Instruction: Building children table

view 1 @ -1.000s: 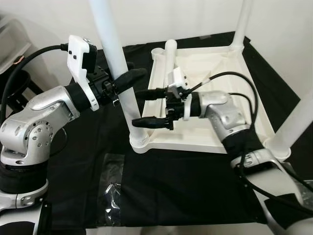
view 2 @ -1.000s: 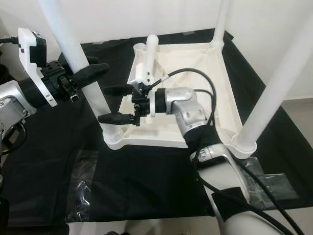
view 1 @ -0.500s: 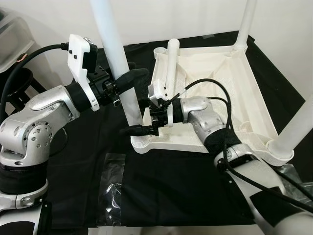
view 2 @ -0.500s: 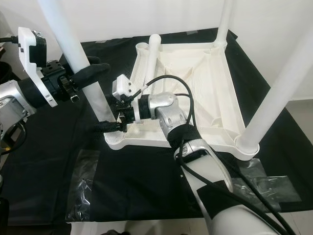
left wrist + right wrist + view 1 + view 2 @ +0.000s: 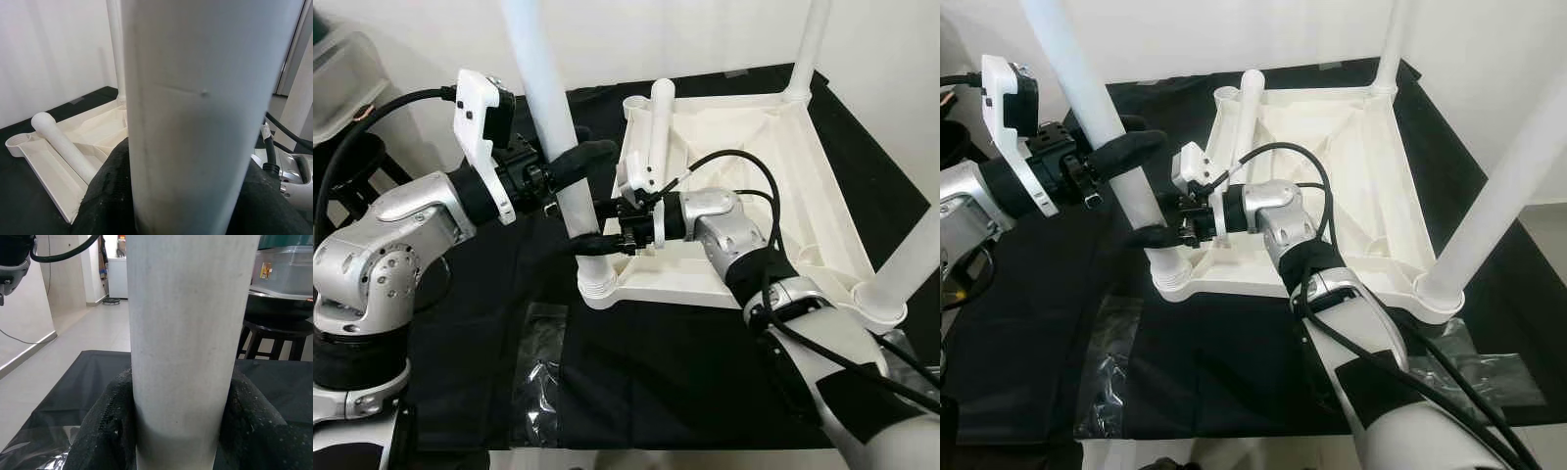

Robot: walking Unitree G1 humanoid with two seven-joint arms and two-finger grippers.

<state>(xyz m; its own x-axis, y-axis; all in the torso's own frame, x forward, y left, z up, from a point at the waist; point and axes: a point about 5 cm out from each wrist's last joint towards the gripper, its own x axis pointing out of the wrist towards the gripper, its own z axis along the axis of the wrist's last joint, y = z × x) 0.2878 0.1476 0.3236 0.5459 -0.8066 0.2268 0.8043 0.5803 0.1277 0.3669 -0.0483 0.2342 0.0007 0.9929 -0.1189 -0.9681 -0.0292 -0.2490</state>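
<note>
Left eye view: both end effectors (image 5: pixel 570 166) (image 5: pixel 597 227) pinch table leg (image 5: pixel 558 147); loose leg (image 5: pixel 651 132) beside.

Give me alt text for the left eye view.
Both grippers clamp one upright white table leg at the near-left corner of the upturned white tabletop: the left gripper higher, the right gripper just above the socket. A loose leg lies in the tabletop.
</note>
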